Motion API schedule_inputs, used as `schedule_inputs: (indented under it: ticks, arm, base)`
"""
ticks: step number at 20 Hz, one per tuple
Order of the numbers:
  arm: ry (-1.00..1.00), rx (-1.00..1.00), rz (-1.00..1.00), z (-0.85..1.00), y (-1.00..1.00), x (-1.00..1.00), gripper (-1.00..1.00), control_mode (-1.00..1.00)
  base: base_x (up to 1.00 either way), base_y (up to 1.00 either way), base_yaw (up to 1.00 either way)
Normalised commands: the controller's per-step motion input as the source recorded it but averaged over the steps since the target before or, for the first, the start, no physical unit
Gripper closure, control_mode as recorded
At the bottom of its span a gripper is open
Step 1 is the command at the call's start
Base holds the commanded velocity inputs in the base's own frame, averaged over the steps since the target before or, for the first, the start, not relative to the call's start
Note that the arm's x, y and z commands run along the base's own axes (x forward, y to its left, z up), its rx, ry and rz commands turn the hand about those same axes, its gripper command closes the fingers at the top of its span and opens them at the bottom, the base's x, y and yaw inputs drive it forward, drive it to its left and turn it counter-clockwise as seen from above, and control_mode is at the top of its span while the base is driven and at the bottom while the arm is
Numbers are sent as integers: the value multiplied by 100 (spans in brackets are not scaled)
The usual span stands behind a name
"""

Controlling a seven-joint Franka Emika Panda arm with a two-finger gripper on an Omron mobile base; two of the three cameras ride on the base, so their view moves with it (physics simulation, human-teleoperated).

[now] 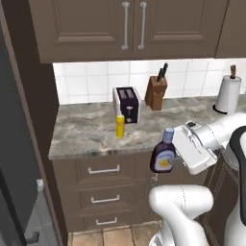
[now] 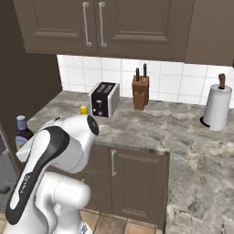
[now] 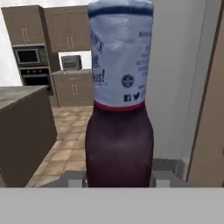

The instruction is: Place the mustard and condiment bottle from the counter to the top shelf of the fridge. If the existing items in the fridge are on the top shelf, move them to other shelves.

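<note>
Condiment bottle (image 1: 163, 156): dark, squat, pale blue-white neck, yellow label; lower centre of the left base view, in the air before the drawer fronts, off the table. In the hand view (image 3: 119, 96) it stands at centre, close up.
Gripper (image 1: 178, 153): white, right of the bottle; jaws closed on the bottle's sides.
Mustard (image 1: 120, 126): slim, yellow, upright on the table (image 1: 86, 132), just in front of the toaster (image 1: 127, 104).
Table: grey marbled stone; brown drawers (image 1: 103, 169) with silver handles beneath.
Knife block (image 1: 156, 91): against the white tiled wall, right of the toaster.
Paper towel roll (image 1: 228, 92): upper right.
Wall cupboards (image 1: 129, 26): brown, along the top.
Fridge (image 1: 14, 158): grey, left edge.
</note>
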Motion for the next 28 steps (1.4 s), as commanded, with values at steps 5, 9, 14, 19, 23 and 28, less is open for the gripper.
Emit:
schedule_inputs:
  ticks: [5, 9, 14, 19, 23, 28]
  arm:
    - [0, 0, 0, 0, 0, 0, 100, 100]
    - [0, 0, 0, 0, 0, 0, 100, 100]
    - [0, 0, 0, 0, 0, 0, 100, 100]
    - [0, 0, 0, 0, 0, 0, 100, 100]
    - [0, 0, 0, 0, 0, 0, 100, 100]
    - [0, 0, 0, 0, 0, 0, 100, 100]
  base:
    - [-63, 71, 75]
    - [-30, 100, 52]
    - [14, 100, 16]
    - [34, 100, -1]
    - [-20, 100, -14]
    - [1, 100, -49]
